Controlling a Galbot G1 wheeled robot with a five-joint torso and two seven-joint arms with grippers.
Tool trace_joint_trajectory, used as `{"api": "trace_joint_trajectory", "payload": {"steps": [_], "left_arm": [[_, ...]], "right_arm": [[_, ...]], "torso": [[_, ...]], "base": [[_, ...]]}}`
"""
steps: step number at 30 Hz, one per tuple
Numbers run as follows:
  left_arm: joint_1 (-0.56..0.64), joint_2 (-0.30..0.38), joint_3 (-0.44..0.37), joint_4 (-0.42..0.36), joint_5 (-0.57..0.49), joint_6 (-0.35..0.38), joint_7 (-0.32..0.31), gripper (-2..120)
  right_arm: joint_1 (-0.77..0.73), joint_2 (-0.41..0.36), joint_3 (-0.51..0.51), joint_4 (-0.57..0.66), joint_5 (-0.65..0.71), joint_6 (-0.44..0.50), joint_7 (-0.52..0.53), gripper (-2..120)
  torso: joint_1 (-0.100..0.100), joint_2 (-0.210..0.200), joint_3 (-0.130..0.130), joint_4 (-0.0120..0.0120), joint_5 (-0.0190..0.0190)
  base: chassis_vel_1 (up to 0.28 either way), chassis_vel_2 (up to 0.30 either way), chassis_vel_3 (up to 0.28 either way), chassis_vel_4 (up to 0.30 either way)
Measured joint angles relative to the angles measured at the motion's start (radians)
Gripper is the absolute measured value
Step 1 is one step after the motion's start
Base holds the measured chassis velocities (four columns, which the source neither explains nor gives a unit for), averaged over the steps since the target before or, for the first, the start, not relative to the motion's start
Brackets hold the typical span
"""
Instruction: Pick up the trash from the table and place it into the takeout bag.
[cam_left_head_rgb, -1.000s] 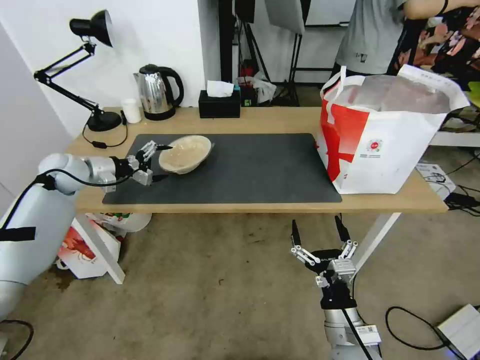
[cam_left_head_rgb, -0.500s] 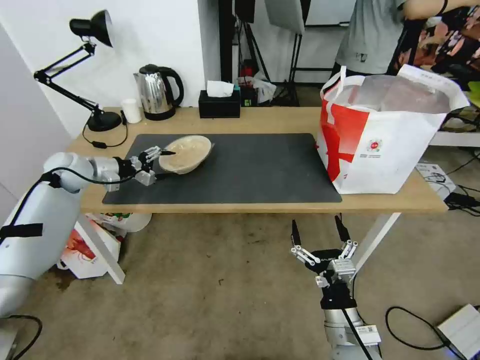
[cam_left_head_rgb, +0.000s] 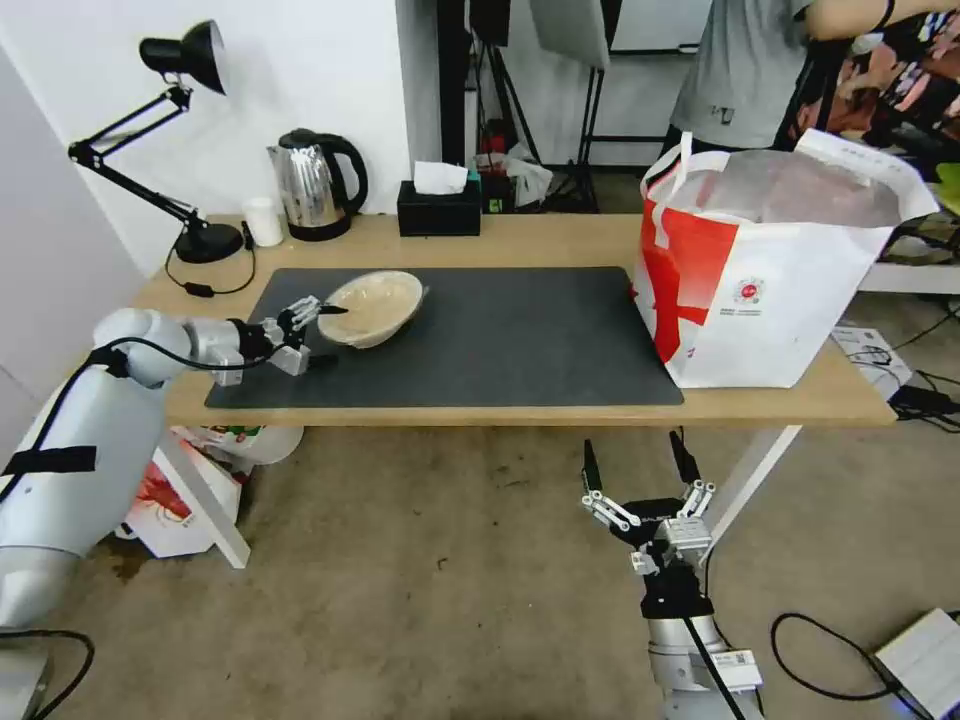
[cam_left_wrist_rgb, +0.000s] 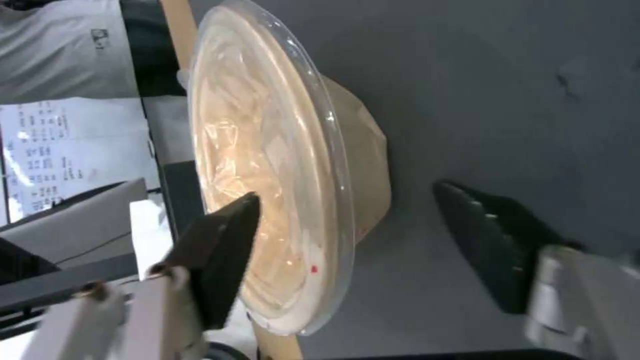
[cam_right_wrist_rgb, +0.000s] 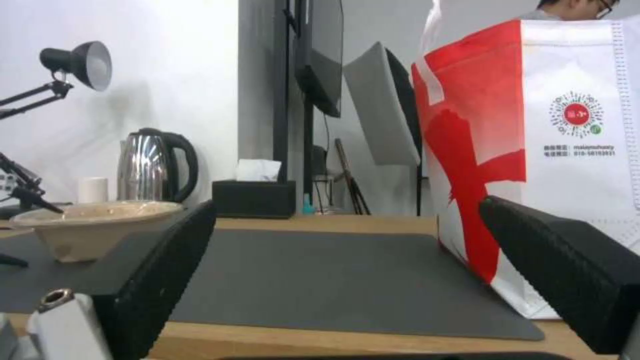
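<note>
Left hand (cam_left_head_rgb: 322, 334) spread wide at near rim of beige shallow round bowl with clear film lid (cam_left_head_rgb: 372, 307): one finger (cam_left_wrist_rgb: 220, 250) over rim, other (cam_left_wrist_rgb: 497, 240) down beside bowl on dark grey rectangular mat (cam_left_head_rgb: 500, 340). Nothing gripped. Long light-wood desk (cam_left_head_rgb: 560, 245) beneath. Large white takeout bag with red pattern (cam_left_head_rgb: 760, 270) well apart, toward right. Right hand (cam_left_head_rgb: 640, 468) parked below desk edge, spread wide, empty.

"010-" no. on takeout bag (cam_right_wrist_rgb: 580, 125)
</note>
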Motion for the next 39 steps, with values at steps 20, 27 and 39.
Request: {"api": "trace_joint_trajectory", "payload": {"steps": [20,27,39], "left_arm": [[-0.021,0.001,-0.007,0.000,-0.004,0.001,0.018,1],[-0.023,0.005,-0.010,-0.004,-0.006,0.001,0.018,1],[-0.031,0.061,-0.039,-0.101,-0.105,0.001,0.021,1]], "right_arm": [[0.000,0.000,0.000,0.000,0.000,0.000,0.000,100],[0.000,0.000,0.000,0.000,0.000,0.000,0.000,100],[0.000,0.000,0.000,0.000,0.000,0.000,0.000,100]], "torso": [[0.000,0.000,0.000,0.0001,0.0001],[0.000,0.000,0.000,0.0000,0.0000],[0.000,0.000,0.000,0.0002,0.0000]], "base": [[0.000,0.000,0.000,0.000],[0.000,0.000,0.000,0.000],[0.000,0.000,0.000,0.000]]}}
